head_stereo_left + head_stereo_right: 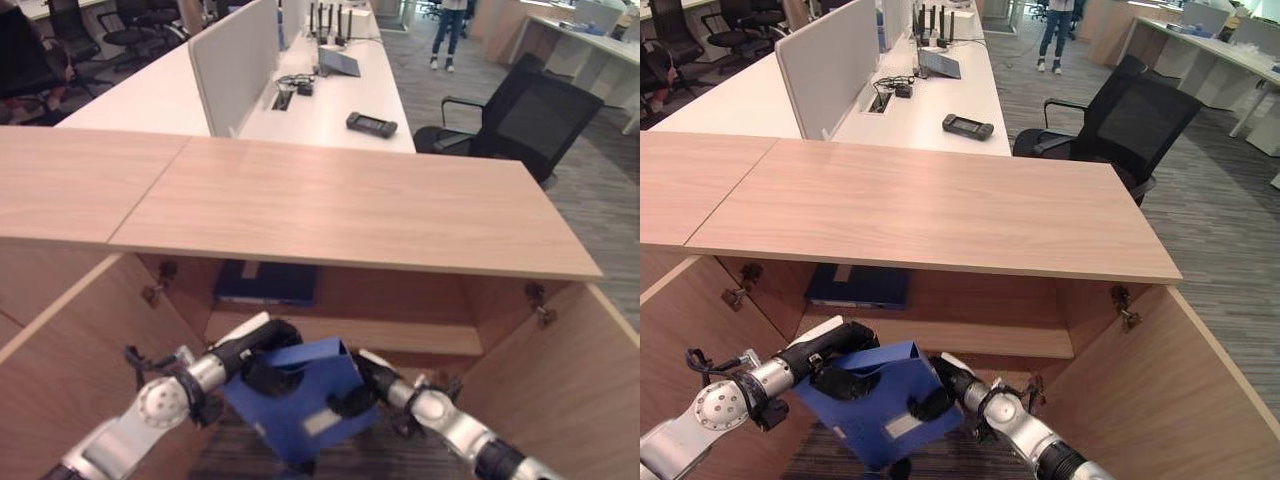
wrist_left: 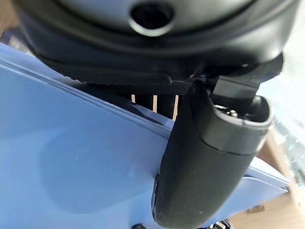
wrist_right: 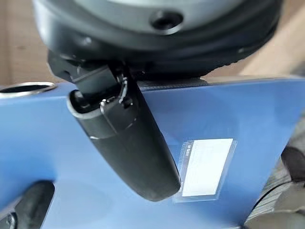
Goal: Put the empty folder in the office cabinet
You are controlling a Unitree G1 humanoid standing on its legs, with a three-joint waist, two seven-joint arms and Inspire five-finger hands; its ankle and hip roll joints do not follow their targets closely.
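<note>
Left eye view – folder: a blue folder (image 1: 300, 400) is held tilted between both hands, in front of the open cabinet (image 1: 350, 215) and below its wooden top.
Left eye view – left hand: the left hand (image 1: 262, 358) grips the folder's upper left side, fingers curled over its edge.
Left eye view – right hand: the right hand (image 1: 365, 385) clamps the folder's right side, with dark fingertips on the blue face.
Left eye view – cabinet interior: both doors stand open; a second dark blue folder (image 1: 267, 283) lies flat on the shelf (image 1: 400, 335) inside, at the left.
Left eye view – background: a white desk (image 1: 330, 95) with a grey divider panel (image 1: 235, 60), a dark handheld device (image 1: 371, 124) and a black office chair (image 1: 525, 115); a person's legs (image 1: 447, 35) stand far back.

Right eye view – folder label: a white label (image 1: 902, 427) sits low on the folder's face.

Left wrist view – left hand: the thumb (image 2: 205, 162) presses flat against the blue surface, pinching the folder against the hand.

Right wrist view – right hand: the thumb (image 3: 128, 143) lies across the blue face just beside the white label, pinching the folder.
Right wrist view – folder detail: a round finger hole (image 3: 24, 88) shows near the folder's edge.
</note>
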